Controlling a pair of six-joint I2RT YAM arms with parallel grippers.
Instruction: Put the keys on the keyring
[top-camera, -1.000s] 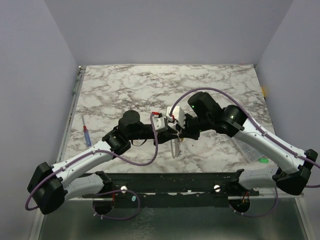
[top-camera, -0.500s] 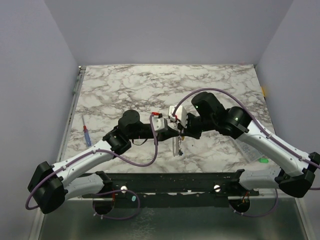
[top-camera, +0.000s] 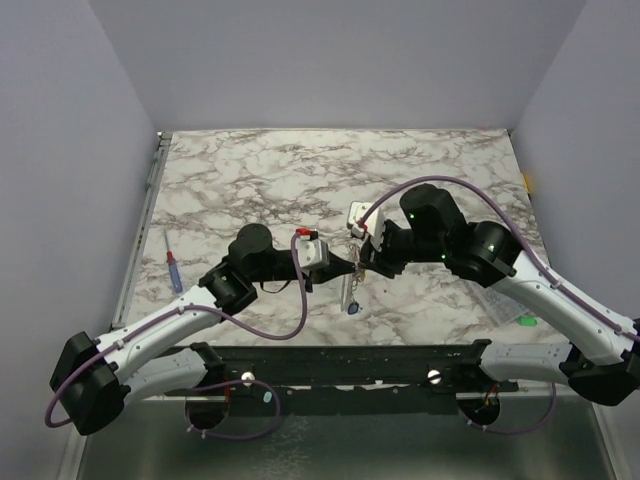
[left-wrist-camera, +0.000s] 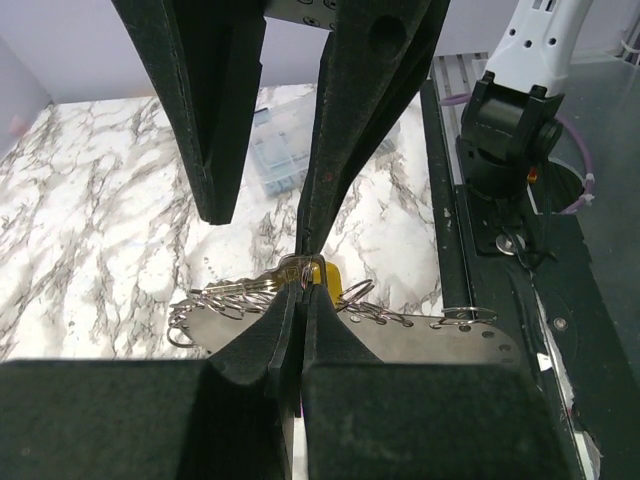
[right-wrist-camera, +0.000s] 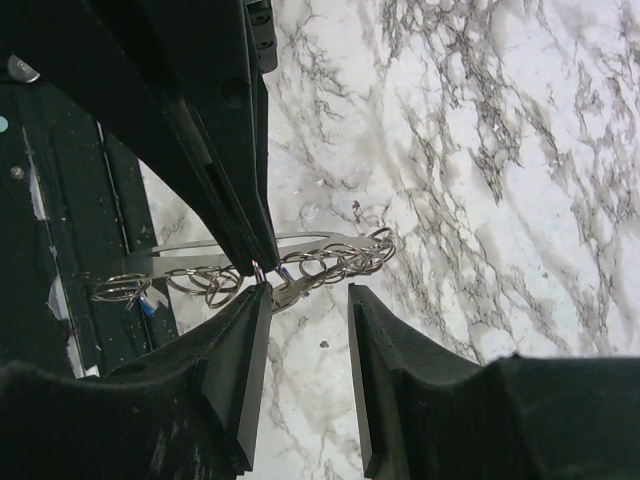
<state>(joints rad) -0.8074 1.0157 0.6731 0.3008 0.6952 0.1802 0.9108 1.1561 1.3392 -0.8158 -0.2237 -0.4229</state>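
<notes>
Right pincer (right-wrist-camera: 308, 292) has just spread apart; left pincer (left-wrist-camera: 301, 297) stays pinched on the keyring (left-wrist-camera: 291, 264). One blue key (top-camera: 354, 308) now shows, one yellow key (left-wrist-camera: 328, 272).

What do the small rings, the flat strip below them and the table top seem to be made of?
The rings: thin bright wire with sharp glints, most likely steel.
The flat strip: grey, dull sheen, thin and straight-edged, probably sheet metal.
The table top: white with grey veins like marble; it may be only a printed surface.
</notes>
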